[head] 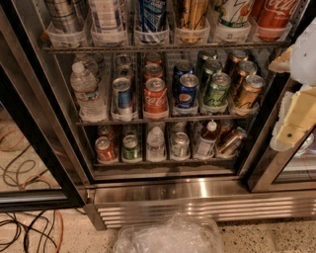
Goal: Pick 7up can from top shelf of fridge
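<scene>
The fridge (pixel 197 197) stands open in front of me, with wire racks and a ribbed steel base. The top shelf (pixel 163 47) runs along the upper edge of the view and carries tall cans in clear plastic lane trays. The 7up can (pixel 234 13), silvery-white with green lettering and a yellow-orange spot, stands second from the right in that row; its top is cut off by the edge of the view. My gripper (pixel 297 106), white and pale yellow, hangs at the right edge of the view. It is below and to the right of the 7up can, in front of the door frame, and apart from the can.
A red Coca-Cola can (pixel 274 15) stands just right of the 7up can and a gold can (pixel 191 17) just left. Lower racks hold short cans and a water bottle (pixel 87 91). The open door's dark frame (pixel 34 148) is at left. Cables (pixel 24 232) and a clear plastic bin (pixel 168 237) lie on the floor.
</scene>
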`<state>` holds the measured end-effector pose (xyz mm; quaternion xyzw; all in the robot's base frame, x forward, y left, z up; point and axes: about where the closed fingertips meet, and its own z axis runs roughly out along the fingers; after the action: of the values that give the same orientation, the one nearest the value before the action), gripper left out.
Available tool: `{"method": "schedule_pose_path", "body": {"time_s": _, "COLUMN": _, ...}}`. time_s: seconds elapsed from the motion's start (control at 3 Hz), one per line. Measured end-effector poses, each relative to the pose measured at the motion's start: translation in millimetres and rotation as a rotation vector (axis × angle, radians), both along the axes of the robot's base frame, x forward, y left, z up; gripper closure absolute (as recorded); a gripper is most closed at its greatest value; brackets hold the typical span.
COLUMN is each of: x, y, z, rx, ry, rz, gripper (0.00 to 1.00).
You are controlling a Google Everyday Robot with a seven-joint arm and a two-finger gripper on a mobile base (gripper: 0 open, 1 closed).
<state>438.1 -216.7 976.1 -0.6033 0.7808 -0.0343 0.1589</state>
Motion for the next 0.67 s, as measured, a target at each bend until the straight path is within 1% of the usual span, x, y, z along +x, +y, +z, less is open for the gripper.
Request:
{"method": "schedule_pose_path", "body": {"time_s": 0.33, "x": 0, "y": 0, "z": 0, "rx": 0.0, "ry": 0.0, "rz": 0.0, "gripper": 0.0}}
{"method": "schedule_pose_path", "body": {"time_s": 0.67, "x": 11, "y": 0, "z": -3, "rx": 0.053, "ry": -0.018, "rz": -0.035, "gripper": 0.0}}
